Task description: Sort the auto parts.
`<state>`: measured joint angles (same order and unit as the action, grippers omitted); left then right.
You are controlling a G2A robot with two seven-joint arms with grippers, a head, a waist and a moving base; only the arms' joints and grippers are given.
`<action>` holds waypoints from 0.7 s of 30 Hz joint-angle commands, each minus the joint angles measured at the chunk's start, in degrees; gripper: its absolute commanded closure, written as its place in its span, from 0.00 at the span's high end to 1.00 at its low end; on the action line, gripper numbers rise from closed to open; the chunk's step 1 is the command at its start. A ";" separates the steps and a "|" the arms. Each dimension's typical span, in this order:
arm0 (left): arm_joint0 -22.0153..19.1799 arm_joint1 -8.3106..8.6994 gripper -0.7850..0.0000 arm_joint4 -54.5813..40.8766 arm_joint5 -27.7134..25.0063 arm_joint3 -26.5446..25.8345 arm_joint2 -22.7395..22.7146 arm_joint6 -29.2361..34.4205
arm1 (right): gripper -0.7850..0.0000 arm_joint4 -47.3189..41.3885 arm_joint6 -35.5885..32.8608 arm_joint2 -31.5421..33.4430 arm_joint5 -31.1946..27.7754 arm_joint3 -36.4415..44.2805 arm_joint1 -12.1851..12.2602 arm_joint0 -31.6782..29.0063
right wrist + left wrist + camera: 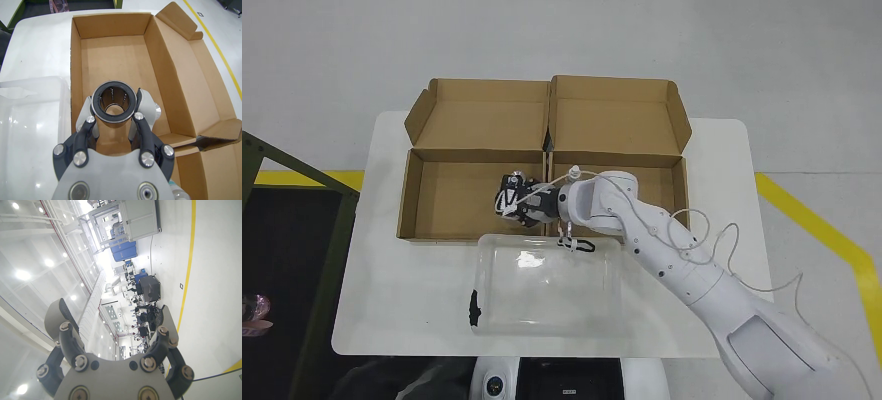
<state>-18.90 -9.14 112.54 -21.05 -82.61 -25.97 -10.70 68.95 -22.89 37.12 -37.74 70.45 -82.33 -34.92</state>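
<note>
White table holds a clear bin, a left box and a right box, both open. Right gripper clamps a bearing above the left box. Left gripper gapes wide, holding nothing, before a factory hall.

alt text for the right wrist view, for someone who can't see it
The right gripper is shut on a black-rimmed cylindrical bearing, its hollow bore facing the camera, over the floor of an open cardboard box. A clear plastic bin sits beside the box on the white table.
</note>
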 commanded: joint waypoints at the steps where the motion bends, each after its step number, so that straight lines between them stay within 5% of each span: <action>1: 0.00 0.00 1.00 0.00 0.00 0.00 0.00 0.00 | 0.00 0.01 -0.21 -0.61 0.07 -1.10 -0.40 0.41; 11: 0.00 0.00 1.00 0.00 0.00 0.00 0.00 0.00 | 0.04 0.74 -1.32 -2.99 1.23 -5.48 -2.34 2.03; 21: 0.00 0.00 1.00 0.00 0.00 0.00 0.00 0.00 | 0.28 1.38 -3.09 -3.65 0.94 -7.58 -3.39 2.58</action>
<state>-18.90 -9.14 112.54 -21.05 -82.61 -25.97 -10.70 70.22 -25.82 33.43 -36.85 62.98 -85.69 -32.34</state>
